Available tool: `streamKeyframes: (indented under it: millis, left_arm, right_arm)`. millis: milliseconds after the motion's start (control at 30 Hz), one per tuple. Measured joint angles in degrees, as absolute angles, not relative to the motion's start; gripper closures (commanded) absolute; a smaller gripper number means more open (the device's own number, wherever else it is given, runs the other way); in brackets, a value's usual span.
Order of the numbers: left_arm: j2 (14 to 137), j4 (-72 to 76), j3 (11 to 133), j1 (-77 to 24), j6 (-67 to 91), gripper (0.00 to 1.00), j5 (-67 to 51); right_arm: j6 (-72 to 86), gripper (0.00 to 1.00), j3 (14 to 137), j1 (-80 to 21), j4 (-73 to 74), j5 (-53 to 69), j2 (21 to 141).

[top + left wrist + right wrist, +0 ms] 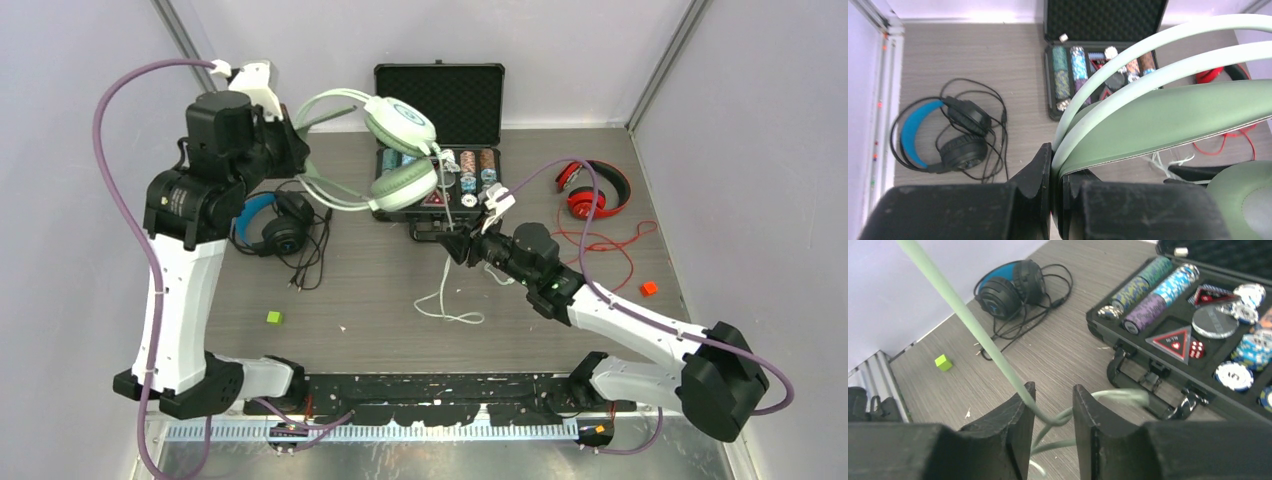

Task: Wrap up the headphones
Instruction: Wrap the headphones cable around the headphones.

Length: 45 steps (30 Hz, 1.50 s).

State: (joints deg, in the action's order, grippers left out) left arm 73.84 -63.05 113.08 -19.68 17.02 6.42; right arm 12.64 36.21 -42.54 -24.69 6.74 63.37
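Note:
My left gripper is shut on the headband of the mint-green headphones and holds them in the air over the open case. Their white cable hangs down to the table and runs between the fingers of my right gripper, whose jaws stand apart and do not pinch it. The black headphones with their blue band lie at the left with loose cable. The red headphones lie at the right, cable spread out.
An open black case of poker chips stands at the back middle, its front edge just beyond my right gripper. A green cube lies front left and an orange cube at the right. Purple walls close in the sides.

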Motion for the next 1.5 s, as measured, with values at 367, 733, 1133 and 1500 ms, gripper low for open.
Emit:
streamKeyframes:
  millis: [367, 733, 1133, 1500]
  left_arm:
    - [80.8, -63.8, 132.3, -10.7, 14.5, 1.0, 10.2]
    - [81.2, -63.8, 134.2, -8.0, 13.3, 1.0, 14.0]
    - [78.8, -63.1, 130.6, -7.5, 13.7, 1.0, 8.6]
    - [77.6, -62.8, 128.2, -7.5, 16.8, 1.0, 0.9]
  right_arm:
    - [24.6, 0.71, 34.3, -42.6, -7.2, -14.9, 60.1]
    - [38.6, 1.0, 37.3, -37.0, 15.9, -32.7, 57.7]
    - [30.5, 0.33, 45.5, -31.6, 9.1, -7.4, 56.1]
    - [27.0, 0.28, 45.5, -33.3, -26.2, 23.0, 67.5]
